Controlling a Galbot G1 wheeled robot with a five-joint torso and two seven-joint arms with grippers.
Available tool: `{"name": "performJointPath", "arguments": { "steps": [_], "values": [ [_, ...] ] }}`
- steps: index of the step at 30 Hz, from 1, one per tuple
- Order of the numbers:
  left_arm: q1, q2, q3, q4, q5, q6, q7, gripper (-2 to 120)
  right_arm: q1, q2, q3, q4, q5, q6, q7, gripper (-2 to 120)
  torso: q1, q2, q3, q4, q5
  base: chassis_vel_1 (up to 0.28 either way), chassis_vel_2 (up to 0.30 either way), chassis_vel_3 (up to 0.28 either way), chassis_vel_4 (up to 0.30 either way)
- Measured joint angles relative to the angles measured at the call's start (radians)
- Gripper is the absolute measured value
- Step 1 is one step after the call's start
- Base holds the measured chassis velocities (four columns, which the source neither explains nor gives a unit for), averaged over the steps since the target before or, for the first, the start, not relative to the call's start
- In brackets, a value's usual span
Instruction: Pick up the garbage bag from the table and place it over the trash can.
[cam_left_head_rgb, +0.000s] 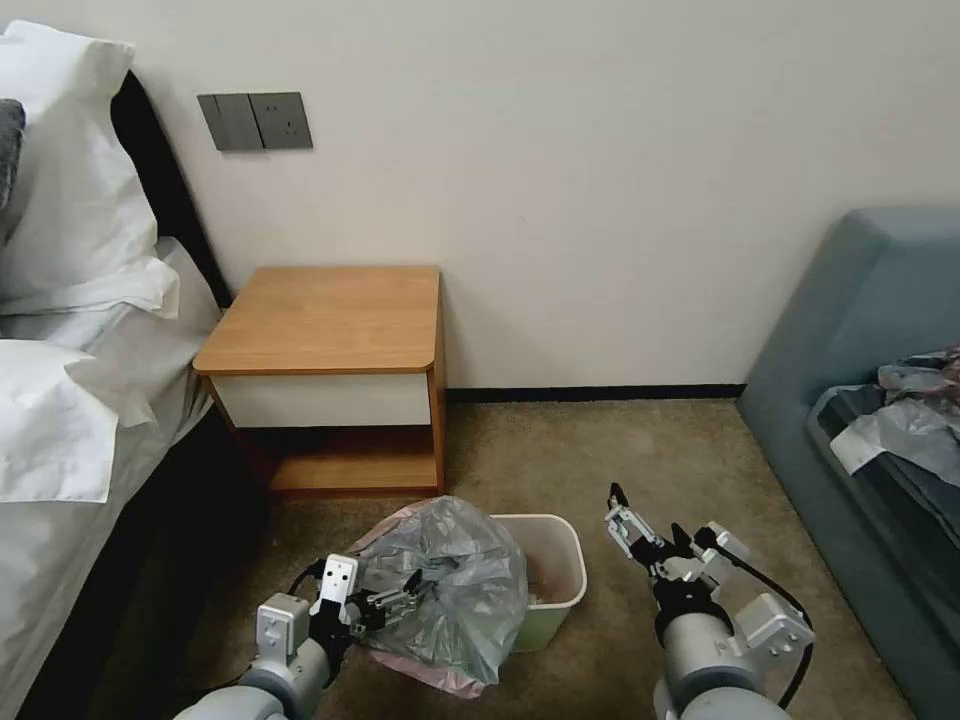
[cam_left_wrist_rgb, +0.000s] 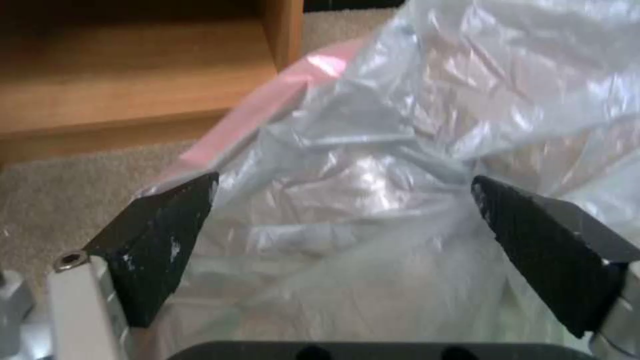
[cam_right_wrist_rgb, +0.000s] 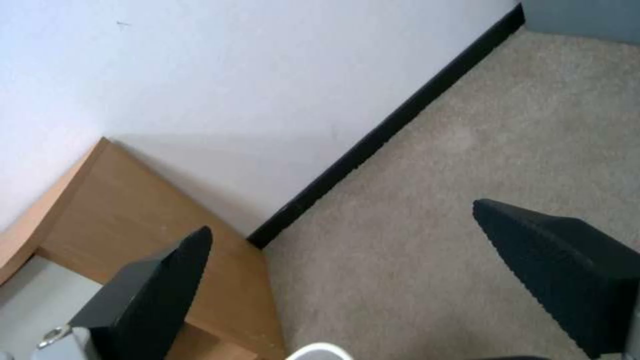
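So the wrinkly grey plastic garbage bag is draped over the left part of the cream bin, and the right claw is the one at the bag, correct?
Not quite: the left claw is at the wrinkly grey plastic garbage bag, as the head view shows. The right claw hovers open beside the cream plastic bin, touching nothing.

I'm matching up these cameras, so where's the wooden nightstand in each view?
Head view: the table stands against the wall, left of centre.
Left wrist view: its low shelf lies beyond the garbage bag.
Right wrist view: its top runs to the wall.
Shared landmark: the beige carpet.
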Motion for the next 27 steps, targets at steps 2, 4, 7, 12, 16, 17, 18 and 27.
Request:
{"name": "performJointPath", "arguments": {
  "steps": [2, 4, 7, 12, 16, 17, 18, 27],
  "values": [
    [-0.004, -0.002, -0.004, -0.003, -0.011, -0.002, -0.001, 100, -0.001, 0.001, -0.002, 0.000, -0.003, 0.001, 0.000, 100, 0.000, 0.000, 0.000, 0.0000, 0.0000, 0.000, 0.000, 0.000, 0.000],
    [-0.015, -0.005, -0.014, -0.007, -0.069, -0.002, -0.003, 100, -0.005, 0.006, -0.008, -0.003, -0.015, 0.005, -0.004, 100, 0.000, 0.000, 0.000, 0.0000, 0.0000, 0.000, 0.000, 0.000, 0.000],
    [-0.024, -0.007, -0.017, -0.012, -0.116, 0.013, -0.003, 100, -0.007, 0.011, -0.012, -0.006, -0.023, 0.006, -0.007, 100, 0.000, 0.000, 0.000, 0.0000, 0.0000, 0.000, 0.000, 0.000, 0.000],
    [-0.071, -0.013, -0.024, 0.004, -0.192, 0.099, 0.000, 100, -0.012, 0.027, -0.020, -0.010, -0.037, 0.013, -0.012, 100, 0.000, 0.000, 0.000, 0.0000, 0.0000, 0.000, 0.000, 0.000, 0.000],
    [-0.110, -0.023, -0.024, 0.032, -0.196, 0.130, 0.000, 99, -0.024, 0.034, -0.023, -0.012, -0.049, 0.023, -0.015, 100, 0.000, 0.000, 0.000, 0.0000, 0.0000, 0.000, 0.000, 0.000, 0.000],
    [-0.131, -0.029, -0.024, 0.049, -0.196, 0.141, -0.003, 99, -0.029, 0.038, -0.024, -0.013, -0.055, 0.028, -0.015, 100, 0.000, 0.000, 0.000, -0.0001, -0.0001, 0.000, 0.000, 0.000, 0.000],
    [-0.152, -0.037, -0.023, 0.065, -0.195, 0.155, -0.008, 98, -0.035, 0.043, -0.026, -0.014, -0.062, 0.034, -0.015, 100, 0.000, 0.000, 0.000, -0.0001, 0.0000, 0.000, 0.000, 0.000, 0.000],
    [-0.210, -0.058, 0.003, 0.132, -0.192, 0.176, -0.026, 97, -0.050, 0.064, -0.032, -0.020, -0.086, 0.054, -0.016, 100, 0.000, 0.000, 0.000, 0.0000, 0.0000, 0.000, 0.000, 0.000, 0.000]
  ]
}}
